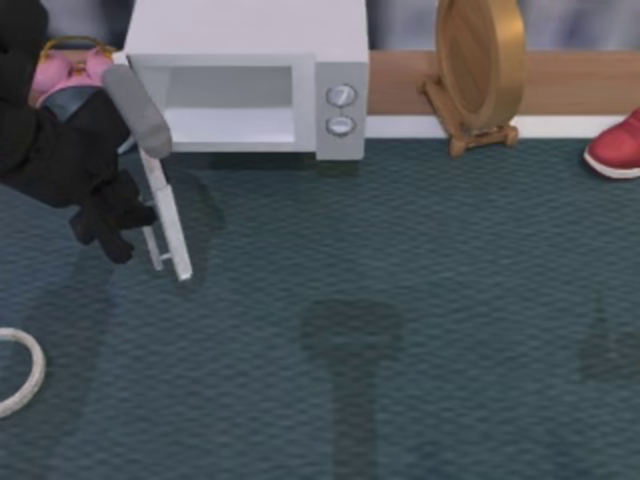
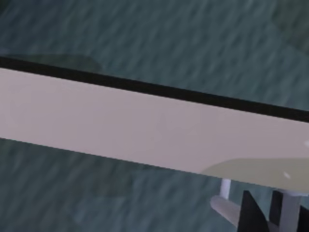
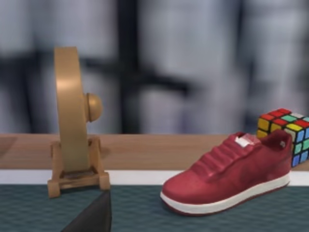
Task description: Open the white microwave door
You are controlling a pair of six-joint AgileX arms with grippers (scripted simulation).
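1. The left pincer is clamped on the bar handle of the white microwave door, which is swung wide from the white microwave.
2. Risk, as I judge it: pulling off the hinge arc could slip the handle free.
3. The right pincer's state I cannot tell.

The white microwave is shown in plain white, with two silver knobs on a light grey front panel. The white microwave door is seen white, its window a speckled grey. The table is covered in dark teal with a fine woven ripple. A tan wooden disc stand, a red shoe with a white sole, and a multicoloured cube are seen. A pink item, perhaps a bag, is partly hidden behind the black left gripper.
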